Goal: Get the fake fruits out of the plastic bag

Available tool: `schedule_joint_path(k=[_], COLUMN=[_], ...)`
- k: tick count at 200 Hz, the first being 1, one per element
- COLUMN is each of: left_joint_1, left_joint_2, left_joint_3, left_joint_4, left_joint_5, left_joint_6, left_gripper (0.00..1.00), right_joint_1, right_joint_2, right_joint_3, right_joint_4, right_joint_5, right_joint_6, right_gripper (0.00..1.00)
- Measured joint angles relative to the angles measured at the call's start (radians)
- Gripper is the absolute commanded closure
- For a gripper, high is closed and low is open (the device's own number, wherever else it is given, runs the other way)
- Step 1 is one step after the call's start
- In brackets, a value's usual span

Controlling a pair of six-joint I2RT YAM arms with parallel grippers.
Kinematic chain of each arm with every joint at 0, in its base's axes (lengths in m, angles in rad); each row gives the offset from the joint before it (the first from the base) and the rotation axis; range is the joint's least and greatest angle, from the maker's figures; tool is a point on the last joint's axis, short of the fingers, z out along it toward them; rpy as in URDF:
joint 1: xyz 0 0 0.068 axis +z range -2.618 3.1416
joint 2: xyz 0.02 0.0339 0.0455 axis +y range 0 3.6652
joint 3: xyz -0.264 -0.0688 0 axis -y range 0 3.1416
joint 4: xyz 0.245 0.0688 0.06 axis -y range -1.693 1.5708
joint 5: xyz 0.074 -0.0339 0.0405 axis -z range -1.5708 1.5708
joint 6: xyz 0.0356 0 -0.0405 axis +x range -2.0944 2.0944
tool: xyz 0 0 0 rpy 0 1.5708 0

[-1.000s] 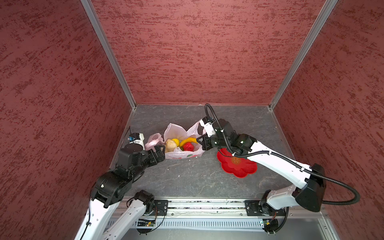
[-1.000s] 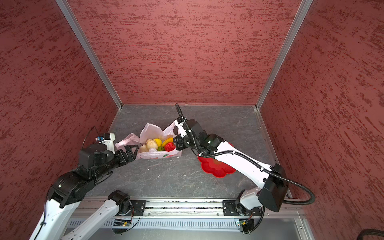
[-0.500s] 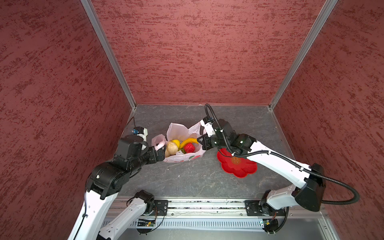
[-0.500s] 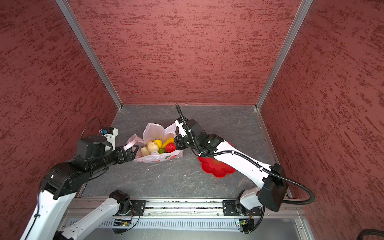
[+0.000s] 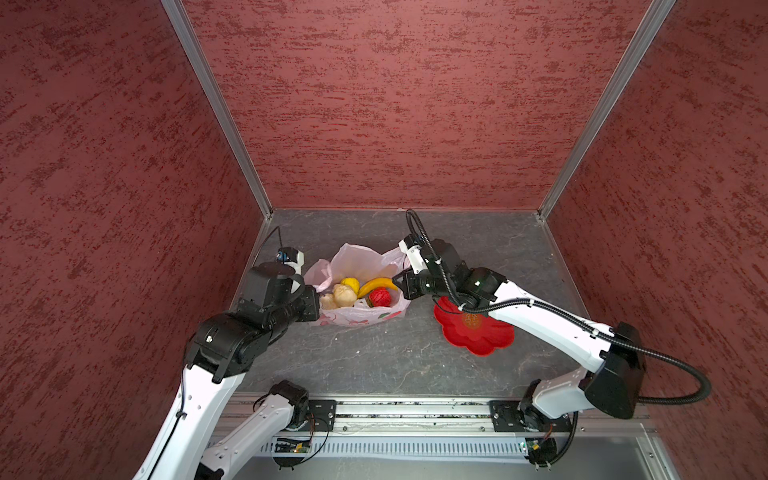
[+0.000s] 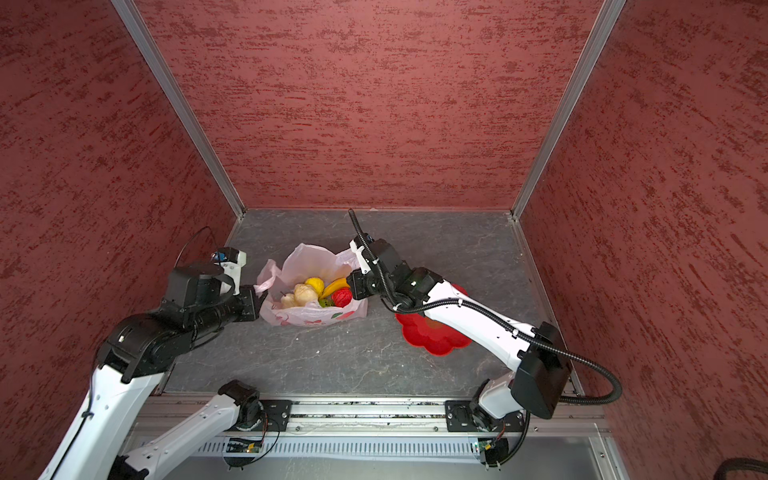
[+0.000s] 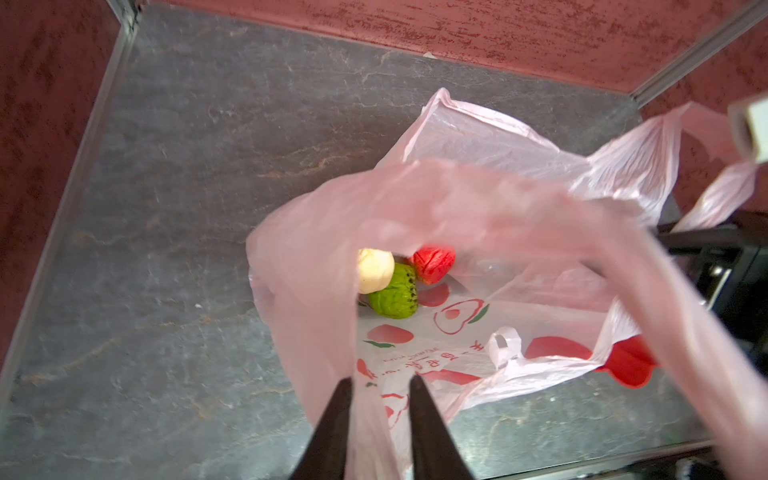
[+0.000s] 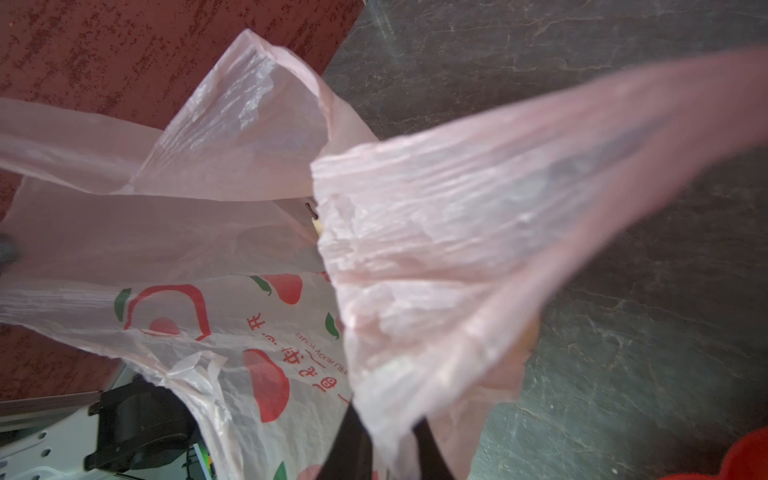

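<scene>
Our left end effector (image 7: 380,380) is closed on the bag (image 5: 357,262). In the left wrist view, a strip of its handle film runs between the two fingers.

The bag lies on the counter (image 5: 374,365) between the arms, with its mouth stretched wide and facing up. It is thin, crinkled, translucent pink film printed with red fruit shapes, and it sags wherever nothing holds it.

All the fruits (image 5: 344,294) we can see are inside the bag, bunched at the bottom:
- two beige balls
- a yellow ball (image 5: 350,284)
- the banana (image 5: 376,285)
- a red ball (image 5: 380,297)
- a green one (image 7: 394,291), half under the others

Our right end effector (image 8: 386,411) pinches the opposite handle, with gathered film caught between its fingers.

To the right of the bag, a red plate (image 5: 478,340) lies partly under the right arm, and its visible part is bare.

We judge the step in hand to be spreading the mouth, since no fruit is out yet. One end effector will have to let go and reach in while the other holds its side up. Once released, the loose film will likely fold over the fruits. We would take a top one first, the banana or the red ball.
</scene>
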Motion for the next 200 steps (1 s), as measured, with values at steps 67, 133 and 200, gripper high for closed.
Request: schedule_joint_path(k=[67,133,200], left_joint_1=[-0.001,-0.006,-0.006], left_joint_2=[-0.258,-0.279,-0.247], left_joint_3=[-0.248,-0.324,-0.389], left_joint_4=[-0.003,0.056,0.135], left_joint_5=[0.029,-0.001,-0.042], left_joint_6=[-0.175,-0.298,-0.394], left_gripper=[1.00,1.00,1.00], right_joint_1=[0.003,0.009,0.009], right_joint_2=[-0.128,-0.271,-0.246], right_joint_3=[-0.062,-0.031,0.287], right_joint_4=[-0.122,-0.332,-0.467], right_joint_5=[0.039,0.110,0.187], right_joint_6=[0.022,0.046,-0.035], right_gripper=[0.38,0.32,0.30])
